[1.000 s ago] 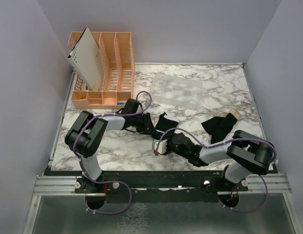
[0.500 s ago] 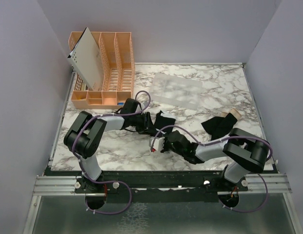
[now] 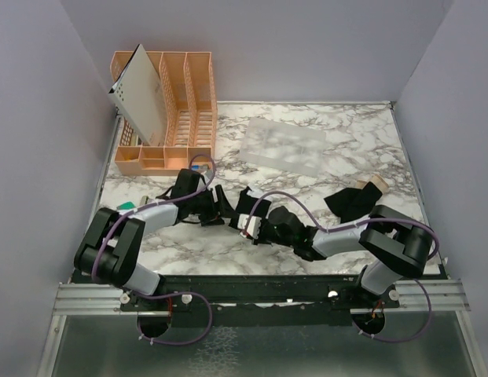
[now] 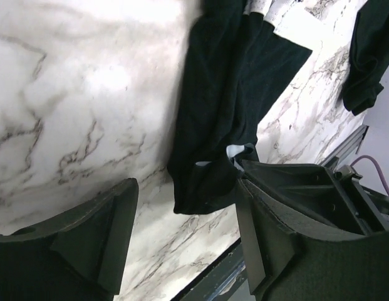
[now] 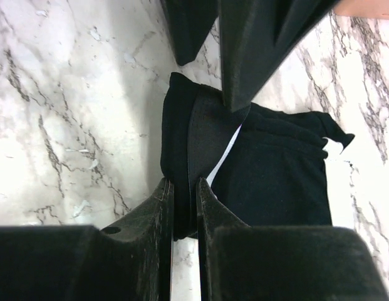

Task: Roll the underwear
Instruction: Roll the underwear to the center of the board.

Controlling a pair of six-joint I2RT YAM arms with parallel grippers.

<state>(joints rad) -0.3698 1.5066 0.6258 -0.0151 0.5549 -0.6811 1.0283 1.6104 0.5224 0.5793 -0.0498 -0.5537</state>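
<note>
Soft, matte black underwear (image 3: 245, 203) lies just toward 6 o'clock of the table's middle. One end is folded into a thick, layered roll, and the rest is a flat, wrinkled panel with a white sliver (image 5: 224, 153) at the fold. The right gripper (image 5: 183, 199) pinches the rolled edge between nearly closed jaws. The left gripper (image 4: 185, 188) gapes wide at the cloth's 9 o'clock, holding nothing. A second garment (image 3: 352, 203), black with a tan band, sits crumpled at 3 o'clock. The table (image 3: 196, 245) is glossy, grey-veined marble. A peach lattice rack (image 3: 185, 102) stands at 10 o'clock, and the walls (image 3: 39, 118) are lavender.
</note>
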